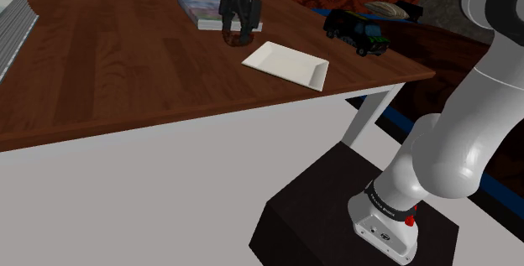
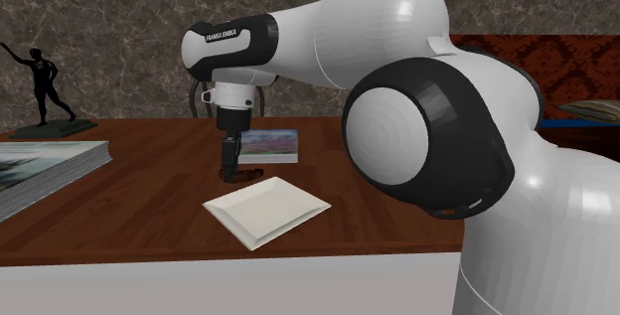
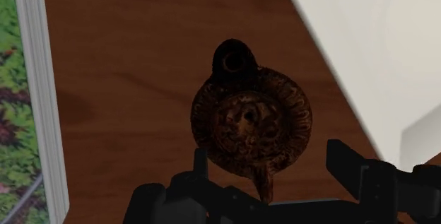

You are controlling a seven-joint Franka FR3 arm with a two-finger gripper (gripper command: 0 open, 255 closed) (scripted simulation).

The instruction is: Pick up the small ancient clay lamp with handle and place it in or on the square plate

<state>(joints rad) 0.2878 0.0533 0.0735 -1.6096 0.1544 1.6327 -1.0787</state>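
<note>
Lamp (image 3: 251, 120), brown, on table (image 1: 126, 63); gripper (image 3: 270, 162) over it.
Upper centre of shoulder view, between book (image 1: 206, 8) and plate (image 1: 285, 63). Fingers (image 3: 343, 160) wide apart, astride lamp, holding nothing: lined up for grasp.

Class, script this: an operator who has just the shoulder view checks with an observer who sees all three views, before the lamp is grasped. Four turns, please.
Operator: Is the pincer open?
Observer: Yes. In the wrist view the pincer is open, its fingers apart and not clasping the dark brown lamp.
Operator: Is the lamp touching anything beside it?
Observer: No. It lies on the bare table between the book and the white plate, apart from both.
</note>
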